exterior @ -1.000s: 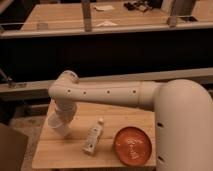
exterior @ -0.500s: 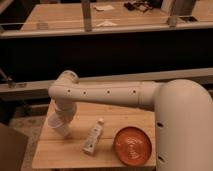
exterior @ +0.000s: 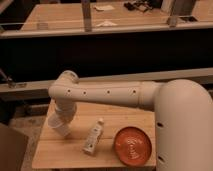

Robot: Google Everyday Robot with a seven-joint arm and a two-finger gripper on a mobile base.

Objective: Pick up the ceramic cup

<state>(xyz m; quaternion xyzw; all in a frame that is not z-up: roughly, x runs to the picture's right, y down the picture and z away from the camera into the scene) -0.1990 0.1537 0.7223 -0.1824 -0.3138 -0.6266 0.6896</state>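
The ceramic cup [exterior: 58,126] is a small white tapered cup at the left side of the wooden table [exterior: 60,154], tilted with its rim toward the left. My white arm reaches in from the right and bends down at the wrist. The gripper [exterior: 64,118] sits directly above and against the cup, mostly hidden by the wrist and the cup itself. I cannot make out whether the cup rests on the table or hangs just above it.
A white tube-like bottle [exterior: 93,136] lies on the table's middle, right of the cup. An orange plate [exterior: 132,145] sits at the front right. A dark counter and railing run behind the table, and a dark object stands at the lower left.
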